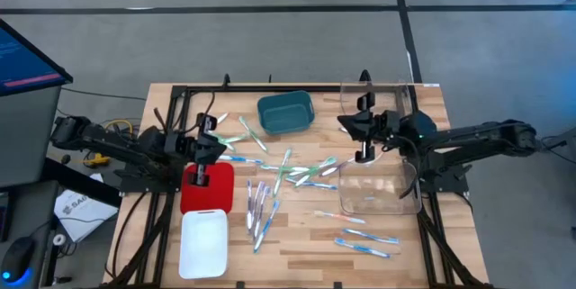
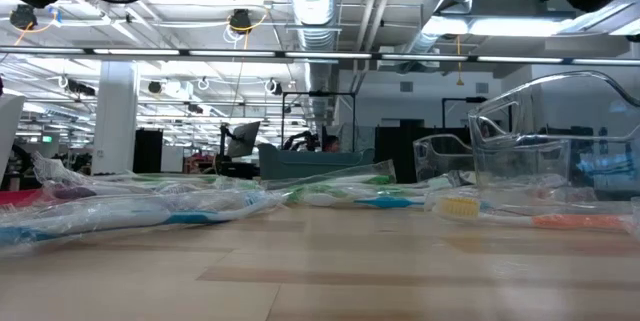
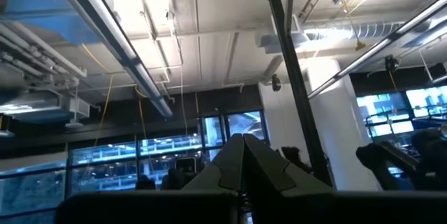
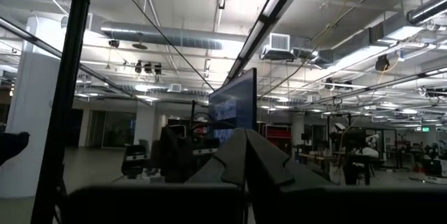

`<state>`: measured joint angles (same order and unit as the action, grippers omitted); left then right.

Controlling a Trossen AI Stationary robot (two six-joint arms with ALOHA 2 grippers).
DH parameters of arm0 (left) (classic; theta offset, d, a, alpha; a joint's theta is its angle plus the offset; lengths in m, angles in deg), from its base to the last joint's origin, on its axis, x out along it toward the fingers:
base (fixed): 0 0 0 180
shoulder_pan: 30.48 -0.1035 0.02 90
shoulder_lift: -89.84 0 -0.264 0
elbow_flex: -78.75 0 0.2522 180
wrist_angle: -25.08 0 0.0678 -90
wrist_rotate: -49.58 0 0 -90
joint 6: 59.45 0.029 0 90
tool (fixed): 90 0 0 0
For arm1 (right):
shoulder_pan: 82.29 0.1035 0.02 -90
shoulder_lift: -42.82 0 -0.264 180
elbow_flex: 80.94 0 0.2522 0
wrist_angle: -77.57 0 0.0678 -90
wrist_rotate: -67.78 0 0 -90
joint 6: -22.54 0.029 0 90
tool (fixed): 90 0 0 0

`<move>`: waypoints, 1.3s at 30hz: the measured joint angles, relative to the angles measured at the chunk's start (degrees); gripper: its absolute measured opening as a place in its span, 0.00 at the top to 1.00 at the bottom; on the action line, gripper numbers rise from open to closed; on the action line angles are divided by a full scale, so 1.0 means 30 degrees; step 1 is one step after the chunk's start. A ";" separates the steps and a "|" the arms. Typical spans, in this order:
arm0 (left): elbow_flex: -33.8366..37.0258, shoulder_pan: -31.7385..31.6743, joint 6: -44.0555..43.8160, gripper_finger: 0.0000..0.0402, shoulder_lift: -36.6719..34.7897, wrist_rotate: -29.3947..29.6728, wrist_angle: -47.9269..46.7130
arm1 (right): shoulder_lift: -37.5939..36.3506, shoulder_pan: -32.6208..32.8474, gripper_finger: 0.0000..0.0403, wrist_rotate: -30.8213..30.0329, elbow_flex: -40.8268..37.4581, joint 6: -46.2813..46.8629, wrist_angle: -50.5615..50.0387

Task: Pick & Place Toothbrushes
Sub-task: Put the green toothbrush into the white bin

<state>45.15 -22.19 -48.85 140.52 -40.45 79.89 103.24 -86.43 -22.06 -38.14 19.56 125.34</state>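
Observation:
Several toothbrushes [image 1: 297, 174] in light green, blue and pink lie flat and scattered on the middle of the wooden table, with more near the front [image 1: 261, 210] and front right [image 1: 364, 239]. In the low view they show as wrapped sticks [image 2: 340, 197]. My left gripper [image 1: 219, 141] is raised above the table's left side, over the red tray, shut and empty. My right gripper [image 1: 349, 125] is raised over the table's right side, shut and empty. Both wrist views look up into the room past shut fingers [image 3: 242, 155] [image 4: 244, 151], and neither shows the table.
A teal bin [image 1: 284, 113] stands at the far middle. A red tray [image 1: 216, 194] and a white tray [image 1: 203, 242] lie at the left front. A clear plastic container [image 1: 378, 190] stands at the right. A black frame [image 1: 270, 88] runs along the table's far edge.

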 joint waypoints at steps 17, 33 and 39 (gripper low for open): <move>0.0000 -0.1685 0.0820 1.00 0.0015 0.0007 -0.1543 | -0.0036 -0.0003 1.00 -0.0007 0.0027 -0.1605 -0.0808; -0.3588 -0.2217 0.0740 1.00 0.1160 0.0008 -1.0750 | -0.0036 -0.0010 1.00 0.0000 0.2477 -0.2225 -0.7094; -0.4283 -0.2765 0.0813 1.00 0.1982 -0.0159 -1.3356 | -0.0029 -0.0010 1.00 -0.0018 0.3469 -0.2178 -1.0504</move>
<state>32.31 -30.48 -46.41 146.46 -40.93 39.82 103.15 -86.46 -22.11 -27.74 13.03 93.83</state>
